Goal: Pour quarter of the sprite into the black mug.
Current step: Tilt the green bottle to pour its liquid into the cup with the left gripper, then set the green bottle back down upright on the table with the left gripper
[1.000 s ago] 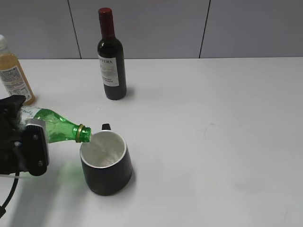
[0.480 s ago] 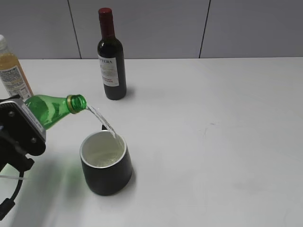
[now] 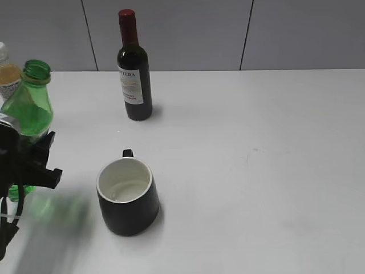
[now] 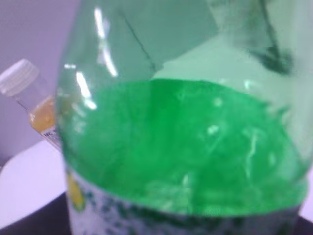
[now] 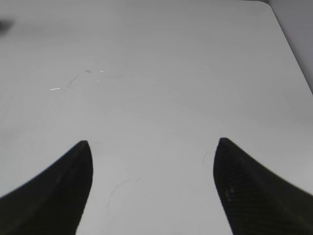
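The sprite [image 3: 28, 105], a green capless bottle, stands upright at the far left, held by my left gripper [image 3: 25, 165], which is shut around its lower body. In the left wrist view the sprite [image 4: 181, 147] fills the frame, with green liquid and the label's top edge showing. The black mug [image 3: 128, 197] with its white inside sits on the table to the right of the bottle, apart from it, with some clear liquid in it. My right gripper [image 5: 154, 161] is open and empty over bare table; it does not show in the exterior view.
A dark wine bottle [image 3: 134, 71] stands at the back, behind the mug. An orange juice bottle [image 3: 8, 74] stands behind the sprite at the far left, and shows in the left wrist view [image 4: 34, 103]. The white table [image 3: 256, 171] stretches to the right.
The sprite has swung from lying tilted with its mouth over the mug to upright, moving left and away from the mug. The stream into the mug has stopped.
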Controlling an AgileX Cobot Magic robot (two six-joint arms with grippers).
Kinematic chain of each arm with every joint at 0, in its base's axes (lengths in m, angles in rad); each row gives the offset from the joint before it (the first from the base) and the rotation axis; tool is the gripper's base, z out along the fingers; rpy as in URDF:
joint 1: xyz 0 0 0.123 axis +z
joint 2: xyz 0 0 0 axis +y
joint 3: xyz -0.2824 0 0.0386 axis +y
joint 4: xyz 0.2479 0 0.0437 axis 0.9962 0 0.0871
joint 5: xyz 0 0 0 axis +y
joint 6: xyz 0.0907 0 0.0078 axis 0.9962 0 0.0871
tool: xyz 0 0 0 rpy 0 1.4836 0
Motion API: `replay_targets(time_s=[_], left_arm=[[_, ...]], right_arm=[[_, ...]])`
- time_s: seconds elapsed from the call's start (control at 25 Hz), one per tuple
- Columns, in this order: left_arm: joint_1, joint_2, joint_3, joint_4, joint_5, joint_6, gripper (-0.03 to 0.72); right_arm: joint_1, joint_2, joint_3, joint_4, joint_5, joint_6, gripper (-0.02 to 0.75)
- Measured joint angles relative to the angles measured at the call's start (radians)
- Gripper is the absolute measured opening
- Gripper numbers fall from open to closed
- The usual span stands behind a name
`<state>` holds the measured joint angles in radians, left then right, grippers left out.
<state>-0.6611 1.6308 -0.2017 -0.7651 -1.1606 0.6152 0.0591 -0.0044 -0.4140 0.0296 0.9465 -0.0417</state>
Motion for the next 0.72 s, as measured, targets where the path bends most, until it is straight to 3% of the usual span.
replay_targets(time_s=[0.16, 0.32, 0.52, 0.72], left_arm=[[0.063, 0.0, -0.002, 0.091, 0.0, -0.24, 0.452], [0.18, 0.004, -0.032, 0.237, 0.001, -0.39, 0.452], [0.306, 0.072, -0.142, 0.437, -0.005, -0.484, 0.452], [0.329, 0.18, -0.27, 0.504, -0.007, -0.536, 0.452]], right_arm=[[0.0, 0.0, 0.0, 0.0, 0.0, 0.0, 0.583], [0.0, 0.0, 0.0, 0.0, 0.0, 0.0, 0.583], [0.0, 0.0, 0.0, 0.0, 0.0, 0.0, 0.583], [0.0, 0.0, 0.0, 0.0, 0.0, 0.0, 0.583]])
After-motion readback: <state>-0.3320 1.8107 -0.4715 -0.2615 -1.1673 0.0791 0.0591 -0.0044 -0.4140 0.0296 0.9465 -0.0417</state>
